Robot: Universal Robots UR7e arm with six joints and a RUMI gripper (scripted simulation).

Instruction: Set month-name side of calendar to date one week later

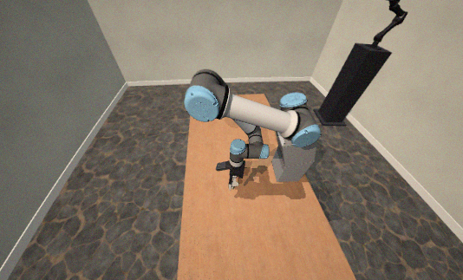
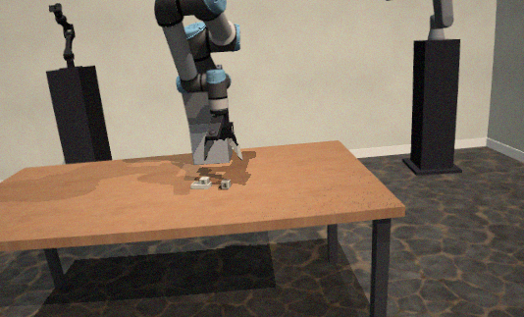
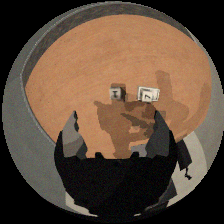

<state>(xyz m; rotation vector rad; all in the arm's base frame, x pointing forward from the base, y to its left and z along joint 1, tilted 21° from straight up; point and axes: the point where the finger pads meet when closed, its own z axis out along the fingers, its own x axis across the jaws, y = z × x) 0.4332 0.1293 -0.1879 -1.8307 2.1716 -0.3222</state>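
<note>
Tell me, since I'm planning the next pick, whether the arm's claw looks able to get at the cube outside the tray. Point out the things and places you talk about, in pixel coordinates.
Probably yes: the claw (image 2: pixel 230 148) (image 3: pixel 116 117) is open and raised, and the loose cube (image 2: pixel 225 184) (image 3: pixel 116 93) stands apart from the tray (image 2: pixel 200 185) (image 3: pixel 156 99), with nothing visible blocking it.

The robot arm (image 1: pixel 260 114) (image 2: pixel 182 50) pairs dark grey, rounded joint housings with smooth, pale grey tubular links. Light blue round caps (the brightest colour on it) cover the joints, and a pale band circles the wrist just above the gripper (image 2: pixel 225 153) (image 3: pixel 116 117). That gripper has a black body, and its two grey fingers are angular and taper to points.
</note>
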